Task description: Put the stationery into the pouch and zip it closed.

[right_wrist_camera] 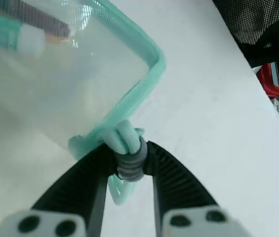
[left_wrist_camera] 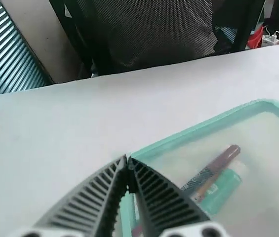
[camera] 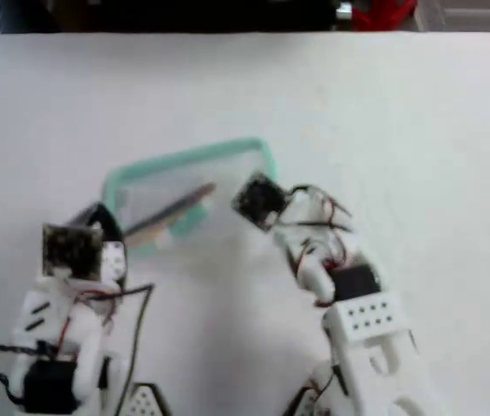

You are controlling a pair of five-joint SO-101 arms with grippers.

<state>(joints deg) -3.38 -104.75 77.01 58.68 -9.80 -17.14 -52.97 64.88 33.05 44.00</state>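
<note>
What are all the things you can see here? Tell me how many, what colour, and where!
pouch: one, see-through with a mint-green edge, middle of the table
pen: one, brown, inside the pouch
stick: one, green and white, inside the pouch beside the pen
zipper pull: one, mint-green cord with a grey bead, at a pouch corner
table: one, white, under everything
mesh chair: one, black, behind the table
left tool: one, black, shut and empty over the pouch's edge
right tool: one, black, shut on the zipper pull
</note>
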